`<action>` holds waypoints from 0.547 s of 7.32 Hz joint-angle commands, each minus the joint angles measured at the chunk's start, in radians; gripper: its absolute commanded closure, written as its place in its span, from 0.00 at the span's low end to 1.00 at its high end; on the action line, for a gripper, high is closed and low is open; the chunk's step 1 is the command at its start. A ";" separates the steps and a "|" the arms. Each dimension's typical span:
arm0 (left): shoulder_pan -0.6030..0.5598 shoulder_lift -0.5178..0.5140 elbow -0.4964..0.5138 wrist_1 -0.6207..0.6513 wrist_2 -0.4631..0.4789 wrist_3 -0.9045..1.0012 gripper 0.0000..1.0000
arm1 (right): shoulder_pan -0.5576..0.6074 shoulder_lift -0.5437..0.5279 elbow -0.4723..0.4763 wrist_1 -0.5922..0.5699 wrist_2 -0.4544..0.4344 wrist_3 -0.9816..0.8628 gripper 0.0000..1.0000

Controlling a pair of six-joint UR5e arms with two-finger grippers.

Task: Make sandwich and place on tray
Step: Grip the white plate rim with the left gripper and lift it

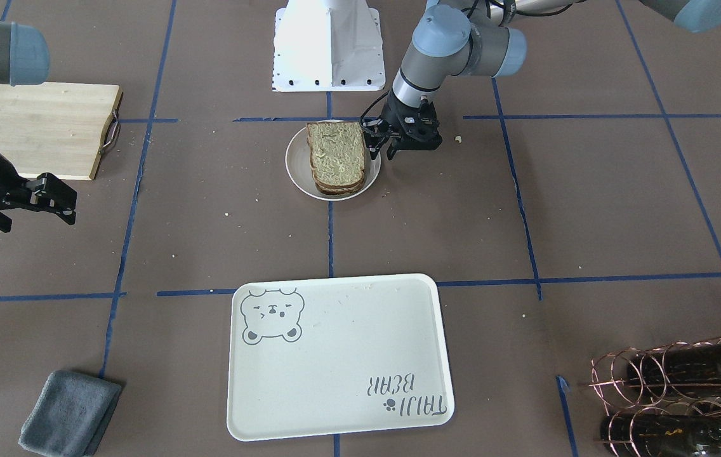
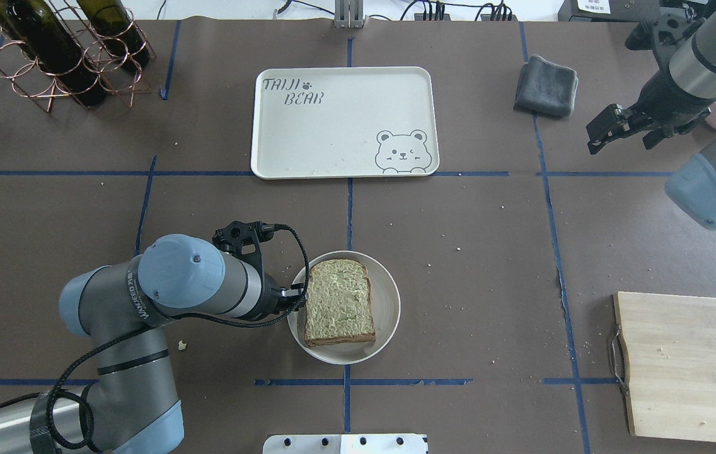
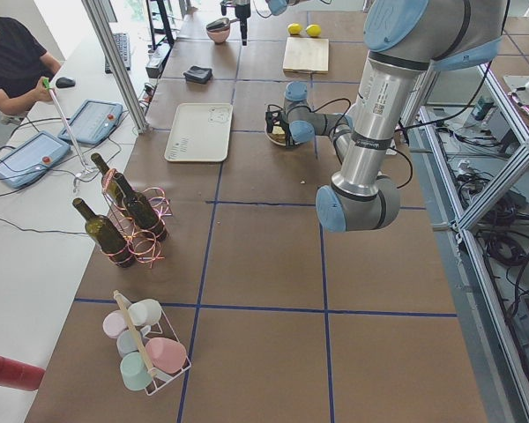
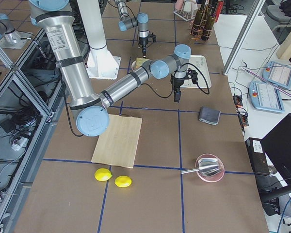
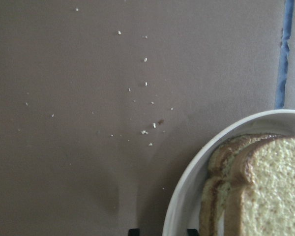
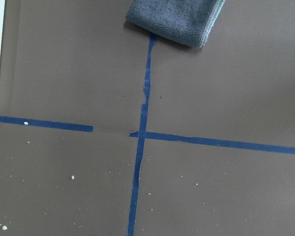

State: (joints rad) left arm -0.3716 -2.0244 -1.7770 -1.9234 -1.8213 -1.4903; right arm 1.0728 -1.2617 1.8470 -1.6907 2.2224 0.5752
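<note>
Plainly sets the sandwich [image 1: 335, 155] stacked on the plate [image 1: 297, 174] at mid-tabletop, well apart from the tray [image 1: 335, 374], with the left gripper [image 1: 383, 152] low and just beside it, jaws partly open, probably to take hold and carry it across, and the right gripper [image 1: 56, 198] wide open off to the side, likely out of the way. Shows only its top from overhead, but its stacked layers from the front and the left wrist; reveals in the wrist and front views the fingertips [image 5: 133, 232] astride the plate's rim
</note>
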 commanded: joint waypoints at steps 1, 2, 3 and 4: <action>0.005 -0.014 0.027 -0.002 0.002 -0.001 0.64 | 0.018 -0.001 0.000 -0.001 0.011 0.000 0.00; 0.005 -0.019 0.039 -0.006 0.000 -0.002 0.65 | 0.022 -0.002 0.001 0.000 0.013 0.000 0.00; 0.005 -0.026 0.044 -0.006 0.000 -0.002 0.69 | 0.022 -0.007 0.000 0.002 0.011 -0.003 0.00; 0.005 -0.028 0.044 -0.008 0.000 -0.013 0.78 | 0.022 -0.007 0.003 0.002 0.013 -0.003 0.00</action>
State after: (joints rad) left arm -0.3667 -2.0477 -1.7373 -1.9295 -1.8207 -1.4951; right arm 1.0941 -1.2668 1.8481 -1.6896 2.2337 0.5733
